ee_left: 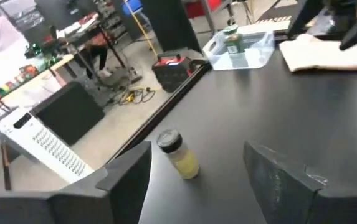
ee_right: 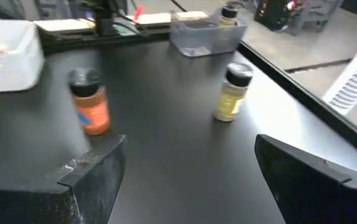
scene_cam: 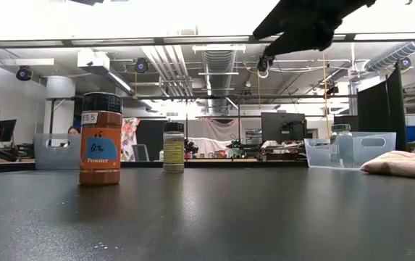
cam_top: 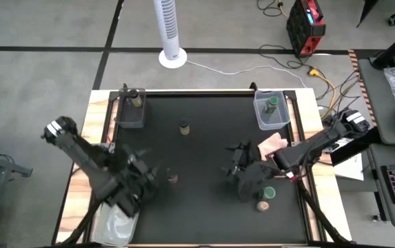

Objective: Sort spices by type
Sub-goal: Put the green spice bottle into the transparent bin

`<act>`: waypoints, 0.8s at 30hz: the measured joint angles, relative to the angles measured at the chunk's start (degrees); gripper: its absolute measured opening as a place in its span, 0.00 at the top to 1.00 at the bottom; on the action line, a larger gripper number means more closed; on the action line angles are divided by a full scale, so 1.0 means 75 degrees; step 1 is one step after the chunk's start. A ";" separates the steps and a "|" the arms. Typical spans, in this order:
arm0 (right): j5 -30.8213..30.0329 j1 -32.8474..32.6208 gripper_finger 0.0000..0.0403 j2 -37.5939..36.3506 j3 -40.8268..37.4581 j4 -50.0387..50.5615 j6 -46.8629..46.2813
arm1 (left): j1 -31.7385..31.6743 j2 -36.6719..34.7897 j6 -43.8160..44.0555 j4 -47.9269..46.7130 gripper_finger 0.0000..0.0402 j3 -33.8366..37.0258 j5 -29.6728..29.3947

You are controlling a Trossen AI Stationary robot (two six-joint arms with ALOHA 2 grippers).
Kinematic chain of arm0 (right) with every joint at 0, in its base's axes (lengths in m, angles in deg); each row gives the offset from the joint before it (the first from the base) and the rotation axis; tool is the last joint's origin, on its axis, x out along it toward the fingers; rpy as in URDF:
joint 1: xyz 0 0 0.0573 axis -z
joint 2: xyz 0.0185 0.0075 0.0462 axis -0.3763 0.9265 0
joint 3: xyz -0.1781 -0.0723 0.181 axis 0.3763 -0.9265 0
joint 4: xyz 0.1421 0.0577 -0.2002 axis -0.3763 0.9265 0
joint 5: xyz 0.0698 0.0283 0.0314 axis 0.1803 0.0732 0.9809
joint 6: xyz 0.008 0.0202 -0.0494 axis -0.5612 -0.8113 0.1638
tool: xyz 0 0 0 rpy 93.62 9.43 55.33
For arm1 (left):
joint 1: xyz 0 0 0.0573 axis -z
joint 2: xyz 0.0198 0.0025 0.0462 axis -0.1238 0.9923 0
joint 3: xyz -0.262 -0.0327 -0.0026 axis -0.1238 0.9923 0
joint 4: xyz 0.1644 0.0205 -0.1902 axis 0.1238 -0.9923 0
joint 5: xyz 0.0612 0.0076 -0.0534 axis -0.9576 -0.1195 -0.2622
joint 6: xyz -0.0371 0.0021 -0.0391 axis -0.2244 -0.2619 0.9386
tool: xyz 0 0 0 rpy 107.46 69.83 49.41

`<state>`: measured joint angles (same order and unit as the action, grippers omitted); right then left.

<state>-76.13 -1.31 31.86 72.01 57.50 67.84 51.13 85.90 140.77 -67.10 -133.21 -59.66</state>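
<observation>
Glassy, light and slippery, the yellow spice jar (ee_left: 178, 154) is best pinched mid-body (label zone) by the spread left gripper (ee_left: 197, 180); the right gripper (ee_right: 187, 171) is spread too.

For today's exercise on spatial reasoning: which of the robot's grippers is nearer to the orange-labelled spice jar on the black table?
Left. The left gripper is just beside the orange-labelled jar, while the right gripper sits clearly farther off on its other side.
</observation>
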 joint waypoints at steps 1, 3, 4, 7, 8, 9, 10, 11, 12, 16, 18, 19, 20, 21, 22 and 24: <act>0.0120 0.0198 0.15 -0.0048 0.0032 0.0097 0.0061 | -0.0197 -0.0251 -0.0414 0.0347 0.42 0.0205 0.0036; 0.0408 0.0680 0.15 -0.0152 0.0087 0.0184 0.0238 | -0.0624 -0.0725 -0.1388 0.1021 0.43 0.0623 0.0232; 0.0550 0.0920 0.15 -0.0202 0.0123 0.0260 0.0372 | -0.0857 -0.0960 -0.1968 0.1452 0.43 0.0819 0.0355; 0.1084 0.1762 0.16 -0.0274 0.0247 0.0415 0.0824 | -0.1650 -0.1610 -0.3976 0.2865 0.44 0.1400 0.0891; 0.1313 0.2052 0.17 -0.0282 0.0285 0.0443 0.0974 | -0.1940 -0.1809 -0.4695 0.3458 0.45 0.1596 0.1107; 0.1539 0.2353 0.17 -0.0286 0.0323 0.0451 0.1089 | -0.2213 -0.2007 -0.5412 0.4154 0.45 0.1820 0.1287; 0.1797 0.2637 0.17 -0.0286 0.0360 0.0440 0.1216 | -0.2480 -0.2194 -0.6095 0.4864 0.45 0.2063 0.1413; 0.2017 0.2893 0.17 -0.0286 0.0385 0.0432 0.1336 | -0.2723 -0.2375 -0.6713 0.5635 0.45 0.2335 0.1546; 0.2204 0.3110 0.18 -0.0289 0.0392 0.0434 0.1373 | -0.2936 -0.2547 -0.7318 0.6455 0.45 0.2615 0.1811; 0.2724 0.3542 0.19 -0.0290 0.0392 0.0467 0.1415 | -0.3559 -0.3196 -0.9208 0.9263 0.46 0.3737 0.3879; 0.2885 0.3543 0.20 -0.0307 0.0392 0.0466 0.1419 | -0.3800 -0.3508 -0.9570 0.9931 0.46 0.4095 0.4960; 0.2957 0.3502 0.20 -0.0318 0.0392 0.0469 0.1411 | -0.3916 -0.3664 -0.9650 1.0081 0.46 0.4199 0.5492; 0.3032 0.3426 0.20 -0.0320 0.0392 0.0467 0.1385 | -0.4005 -0.3806 -0.9695 1.0160 0.46 0.4269 0.5960; 0.3049 0.3330 0.21 -0.0324 0.0392 0.0460 0.1366 | -0.4078 -0.3930 -0.9738 1.0218 0.46 0.4315 0.6334; 0.3052 0.3206 0.21 -0.0324 0.0392 0.0461 0.1342 | -0.4119 -0.4026 -0.9759 1.0247 0.46 0.4334 0.6530; 0.3040 0.2896 0.22 -0.0324 0.0392 0.0430 0.1307 | -0.4128 -0.4203 -0.9774 1.0251 0.46 0.4326 0.6554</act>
<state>-53.32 20.41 29.43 74.95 60.73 77.64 20.17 54.38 67.47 9.78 -100.77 -10.50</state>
